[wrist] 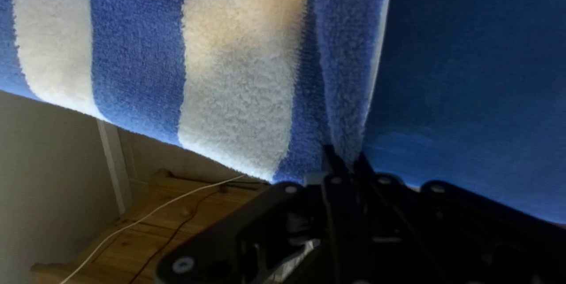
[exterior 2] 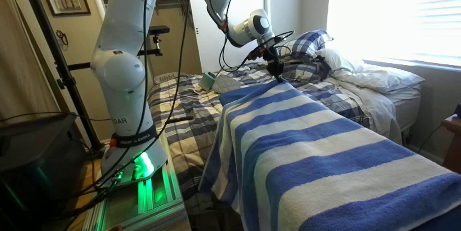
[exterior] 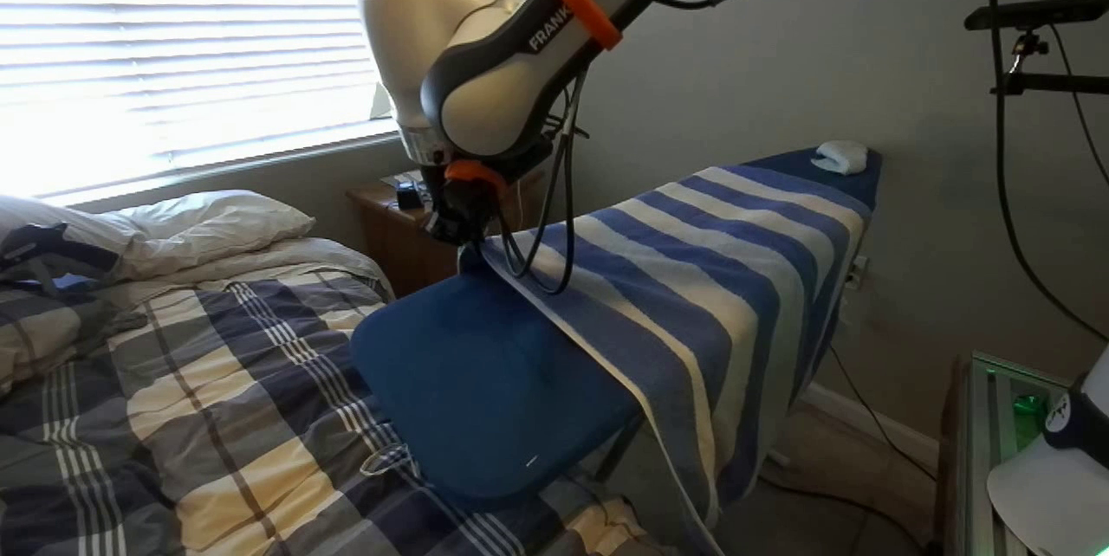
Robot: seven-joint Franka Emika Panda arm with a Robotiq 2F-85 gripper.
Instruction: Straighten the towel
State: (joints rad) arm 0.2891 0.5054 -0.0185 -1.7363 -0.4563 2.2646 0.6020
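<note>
- The fingers [wrist: 364, 170] clamp a fold at the edge of the towel [wrist: 239, 76].
- The towel lies over the blue ironing board, draping down one side.
- In the wrist view, its stripes spread left of the fingers.

The towel [exterior: 719, 253] lies on the ironing board, overhanging a side. In an exterior view, the bed [exterior: 251, 417] lies left of the ironing board, the nightstand [exterior: 397, 240] behind.

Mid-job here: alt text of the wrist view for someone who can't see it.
The gripper pinches a fold of the blue-and-white striped towel near its edge. A plain blue board lies to the right; wooden furniture shows at lower left.
</note>
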